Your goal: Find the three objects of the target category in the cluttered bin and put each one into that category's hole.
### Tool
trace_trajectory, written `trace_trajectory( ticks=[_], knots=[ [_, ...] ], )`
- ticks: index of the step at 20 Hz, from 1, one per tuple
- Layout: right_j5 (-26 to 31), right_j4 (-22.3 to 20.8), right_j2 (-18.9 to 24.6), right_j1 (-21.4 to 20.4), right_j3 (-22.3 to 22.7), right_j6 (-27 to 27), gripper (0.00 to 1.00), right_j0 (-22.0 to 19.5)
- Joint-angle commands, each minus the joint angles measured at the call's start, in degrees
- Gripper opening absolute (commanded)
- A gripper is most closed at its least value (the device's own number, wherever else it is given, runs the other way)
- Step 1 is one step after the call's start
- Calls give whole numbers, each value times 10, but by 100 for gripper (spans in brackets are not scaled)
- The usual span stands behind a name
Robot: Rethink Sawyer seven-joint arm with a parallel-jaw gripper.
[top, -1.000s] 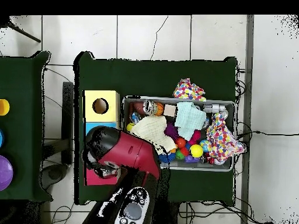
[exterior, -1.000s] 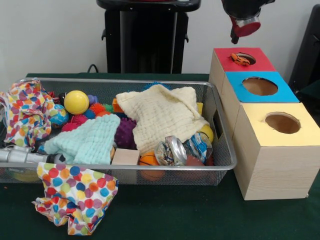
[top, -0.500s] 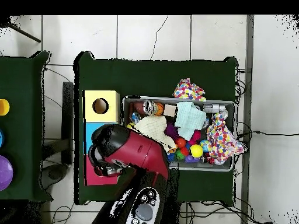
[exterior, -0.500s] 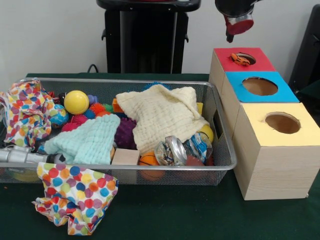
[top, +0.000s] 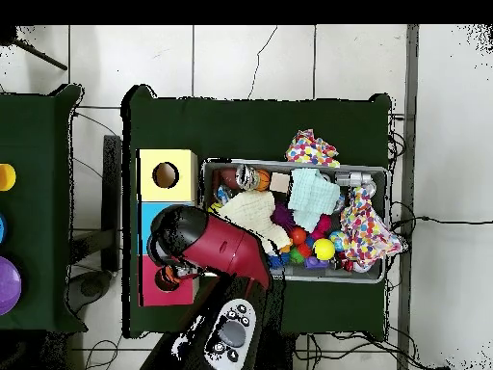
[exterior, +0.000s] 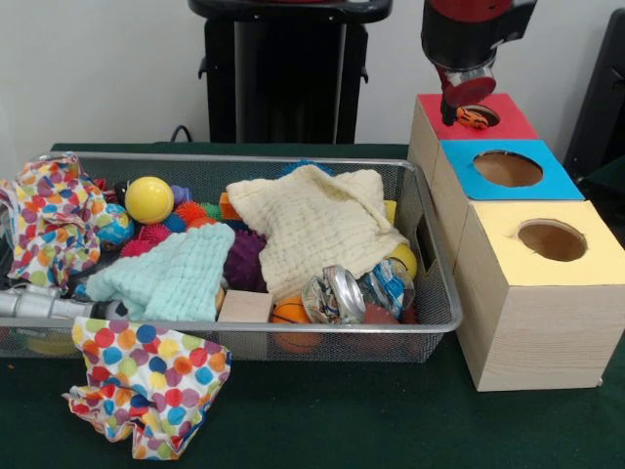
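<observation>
The wire mesh bin (exterior: 244, 158) is full of toys and cloths; it also shows in the overhead view (top: 289, 163). The red-topped box (exterior: 508, 122) stands at the far right, and a small orange object (exterior: 473, 119) lies in its round hole. My gripper (exterior: 457, 106) hangs just above the left edge of that hole. In the overhead view the arm (top: 207, 246) covers the blue box and reaches the red box (top: 152, 294). A pale yellow rounded thing (exterior: 402, 259) peeks from under the cream cloth (exterior: 317, 225); I cannot tell what it is.
The blue-topped box (exterior: 547, 181) and yellow-topped box (exterior: 596, 259) stand nearer than the red one. The bin holds a yellow ball (exterior: 148, 199), a mint cloth (exterior: 171, 274), a wooden cube (exterior: 244, 306) and an orange ball (exterior: 291, 313). A dotted cloth (exterior: 146, 386) hangs over the front rim.
The gripper has come down from the top of the front view to just above the red box's hole. The bin's contents have not moved.
</observation>
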Motion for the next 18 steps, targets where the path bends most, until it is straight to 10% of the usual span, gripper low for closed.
trace_trajectory(
  ticks=[1,18],
  knots=[
    [-36,39,74,26,63,89,0,1],
    [-43,17,48,67,53,113,0,12]
  ],
)
